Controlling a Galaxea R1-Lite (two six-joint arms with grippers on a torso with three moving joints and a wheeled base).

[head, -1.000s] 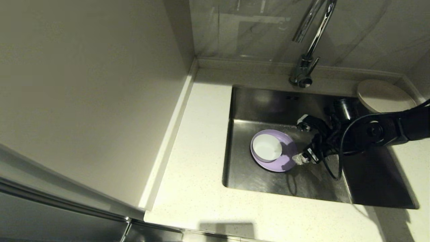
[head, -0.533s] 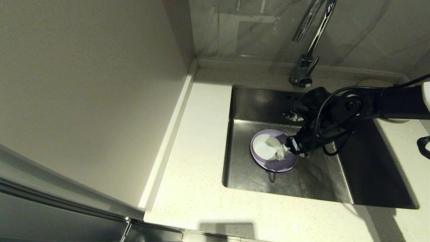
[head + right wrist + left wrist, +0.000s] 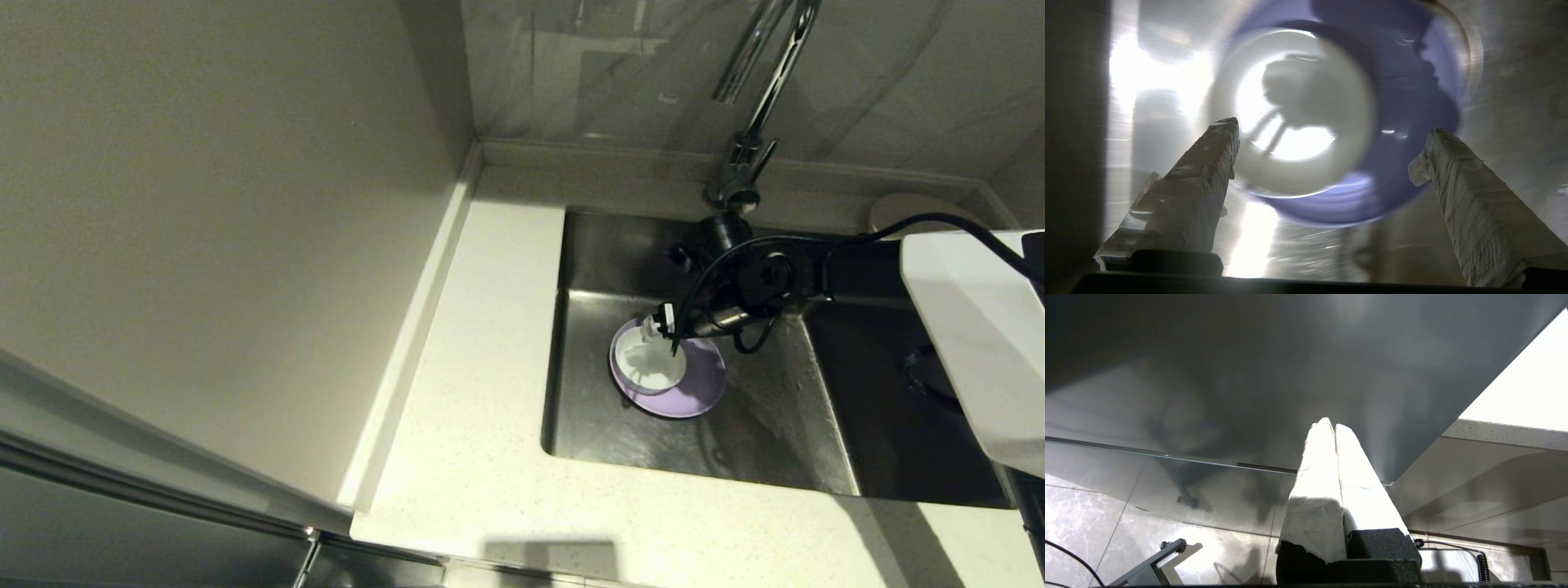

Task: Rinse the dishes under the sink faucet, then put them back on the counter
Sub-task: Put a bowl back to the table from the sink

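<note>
No brand, label or writing can be read anywhere in these views.

The right claw [image 3: 658, 328] hangs inside the sink [image 3: 759, 457], its tips over the 12 o'clock rim of the white bowl [image 3: 649, 366]. In the right wrist view its two wrapped fingers [image 3: 1192, 192] stand spread wide, with the bowl and the lilac plate [image 3: 1412, 102] seen between them; whether either finger touches the bowl cannot be told. The bowl sits on the lilac plate [image 3: 694, 384], toward that plate's 9 o'clock side, and both lie on the basin floor near the sink's 9 o'clock wall.

Compared with half a second ago, the right arm has swung further toward 9 o'clock and toward the back wall: the claw was at the bowl's 3 o'clock edge and now sits at its 12 o'clock edge. The arm's white upper housing has come into the head view at 3 o'clock. Bowl and plate lie where they were.

The faucet [image 3: 747, 155] rises at the sink's 12 o'clock edge. The cream plate [image 3: 902, 208] rests on the tabletop [image 3: 482, 457] at the sink's 2 o'clock corner, partly hidden by the arm.

The left claw [image 3: 1331, 428] is parked beside a dark panel, its fingers pressed together and empty.
</note>
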